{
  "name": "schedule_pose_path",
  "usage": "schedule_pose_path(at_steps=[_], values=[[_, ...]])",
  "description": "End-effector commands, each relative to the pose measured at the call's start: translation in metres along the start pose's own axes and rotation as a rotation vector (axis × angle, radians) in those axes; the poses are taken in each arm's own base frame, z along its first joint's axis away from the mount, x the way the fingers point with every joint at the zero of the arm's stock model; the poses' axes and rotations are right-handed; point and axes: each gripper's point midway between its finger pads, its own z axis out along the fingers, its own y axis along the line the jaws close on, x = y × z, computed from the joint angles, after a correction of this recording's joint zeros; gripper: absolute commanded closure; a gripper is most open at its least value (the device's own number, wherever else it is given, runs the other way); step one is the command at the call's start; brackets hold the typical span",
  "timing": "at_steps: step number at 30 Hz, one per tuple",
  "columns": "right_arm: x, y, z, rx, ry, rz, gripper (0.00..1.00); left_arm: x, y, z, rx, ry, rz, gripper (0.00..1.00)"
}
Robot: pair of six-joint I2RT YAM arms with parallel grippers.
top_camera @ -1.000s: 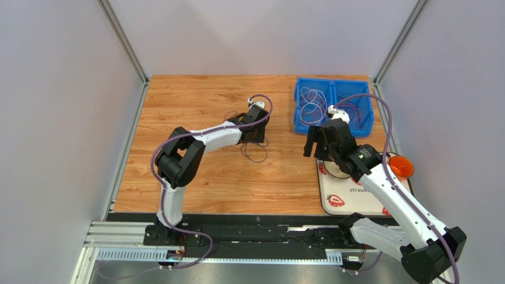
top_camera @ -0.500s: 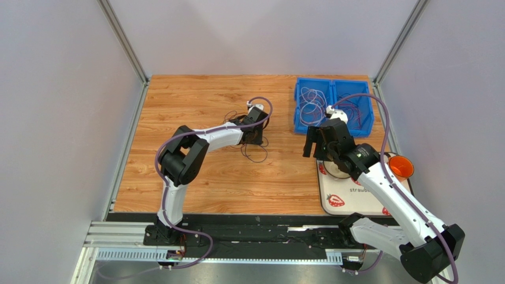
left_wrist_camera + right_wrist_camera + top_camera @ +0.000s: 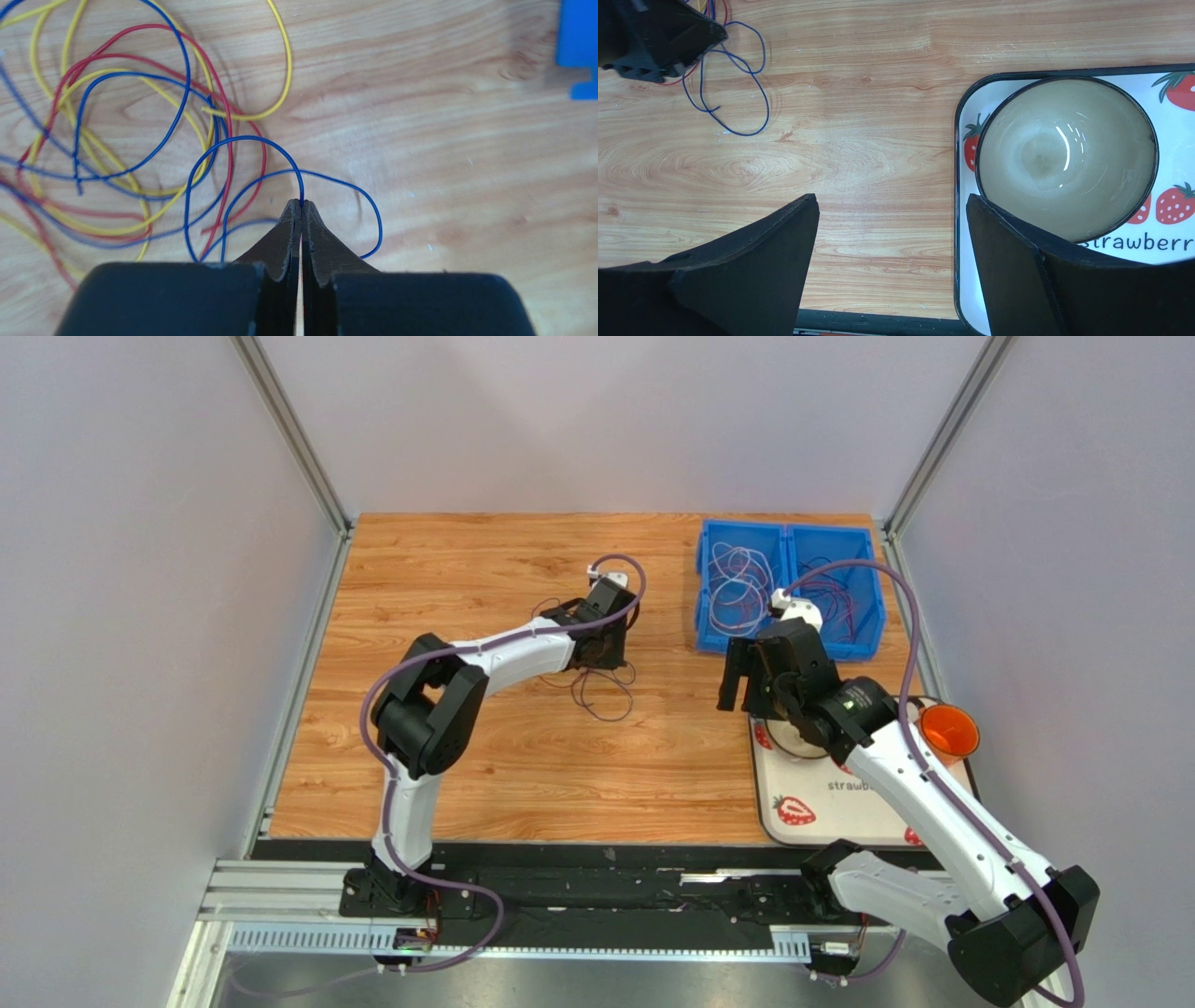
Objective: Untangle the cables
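over the last second my left arm has crept a touch farther from its base, and the left gripper now sits slightly nearer the far-left corner of the blue bin than it did. its jaws are pressed together with a blue wire caught right at the tips, so i read this as a secured pinch at the start of a pull. the cables lie on the table well to the left of the blue bin, a loose knot of red, yellow and blue loops. against the earlier frame the loop trailing toward me looks almost unmoved, so the strand has not yet come free of the rest. more wires lie inside the blue bin's two compartments. my right gripper is spread wide and holds nothing. it hovers on the near side of the blue bin, at the edge of the tray with the bowl, having drifted only a hair toward the bin. my guess is the next pull should draw the blue strand away from the knot.
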Motion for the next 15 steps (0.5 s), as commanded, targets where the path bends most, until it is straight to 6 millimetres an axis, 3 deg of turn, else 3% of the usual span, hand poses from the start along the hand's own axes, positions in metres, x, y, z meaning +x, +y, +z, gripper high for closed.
schedule_pose_path(at_steps=[1,3,4,6,7,9,10,13,15], values=[[-0.010,0.000,-0.009,-0.011,-0.048,0.021,0.19,-0.078,-0.025,-0.098,0.142,-0.184,-0.006,1.00],[-0.012,0.001,-0.010,-0.014,-0.051,0.024,0.19,-0.090,-0.028,-0.125,0.177,-0.215,0.005,1.00],[-0.013,0.002,-0.011,-0.019,-0.055,0.027,0.19,-0.106,-0.032,-0.152,0.212,-0.266,0.003,1.00],[-0.014,0.003,-0.013,-0.025,-0.055,0.032,0.19,-0.116,-0.037,-0.180,0.253,-0.296,0.023,1.00],[-0.016,0.004,-0.015,-0.029,-0.060,0.032,0.19,-0.130,-0.041,-0.209,0.289,-0.348,0.025,1.00],[-0.018,0.004,-0.018,-0.035,-0.070,0.037,0.19,-0.137,-0.054,-0.239,0.372,-0.382,0.066,1.00],[-0.019,0.004,-0.020,-0.035,-0.073,0.041,0.19,-0.149,-0.059,-0.269,0.423,-0.437,0.078,1.00],[-0.022,0.002,-0.025,-0.038,-0.090,0.047,0.19,-0.153,-0.084,-0.327,0.575,-0.535,0.198,1.00],[-0.025,0.003,-0.030,-0.047,-0.105,0.056,0.19,-0.153,-0.092,-0.344,0.624,-0.592,0.249,1.00]])
